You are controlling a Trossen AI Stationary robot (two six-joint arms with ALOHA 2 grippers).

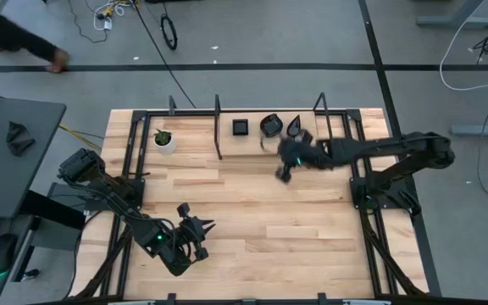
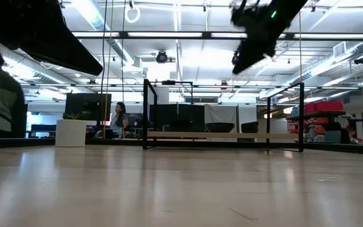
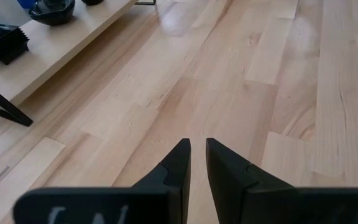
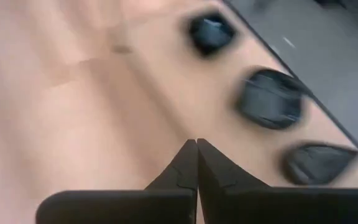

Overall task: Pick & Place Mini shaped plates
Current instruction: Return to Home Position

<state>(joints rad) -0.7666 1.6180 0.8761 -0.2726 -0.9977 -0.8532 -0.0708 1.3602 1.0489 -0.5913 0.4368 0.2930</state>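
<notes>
Three stacks of mini shaped plates stand in a row along the table's far strip: square [image 1: 241, 127], rounded [image 1: 271, 125] and teardrop [image 1: 294, 127]. The right wrist view shows them blurred as square [image 4: 210, 32], rounded [image 4: 271, 98] and teardrop [image 4: 319, 163]. My right gripper [image 1: 283, 174] [image 4: 197, 144] hangs shut and empty above the table, just on the near side of the rounded and teardrop plates, slanting down. My left gripper [image 1: 197, 222] [image 3: 197, 146] waits over the near left of the table. Its fingers stand a narrow gap apart with nothing between them.
A small white pot with a green plant [image 1: 164, 140] stands at the far left of the strip. Black frame posts [image 1: 219, 127] rise around the plates. Bare wood [image 1: 252, 220] lies between the two grippers. A person [image 1: 24, 42] moves on the floor beyond the table.
</notes>
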